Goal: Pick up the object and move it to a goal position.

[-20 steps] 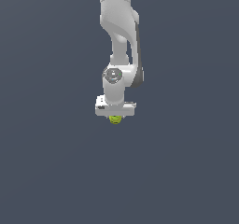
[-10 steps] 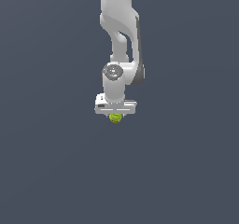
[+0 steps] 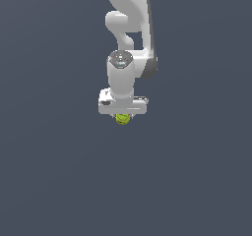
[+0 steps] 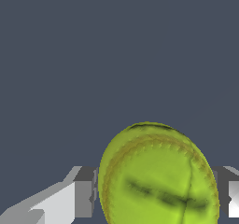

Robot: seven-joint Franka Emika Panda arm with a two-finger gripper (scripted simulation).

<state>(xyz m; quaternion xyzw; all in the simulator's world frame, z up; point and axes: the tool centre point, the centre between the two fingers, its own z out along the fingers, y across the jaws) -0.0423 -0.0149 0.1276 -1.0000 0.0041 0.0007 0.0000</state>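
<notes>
Below the white arm's wrist, the gripper [image 3: 122, 116] clasps the ball [image 3: 122, 118] between its fingers [image 4: 84, 197], at the hand's 6 o'clock. It could slip out if the arm jerks. Being round, it has no long axis; one seam runs across the wrist view.

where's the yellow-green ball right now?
The small yellow-green ball sits just under the white gripper, near the middle of the exterior view. In the wrist view it sits between the two fingers, filling the gap.
</notes>
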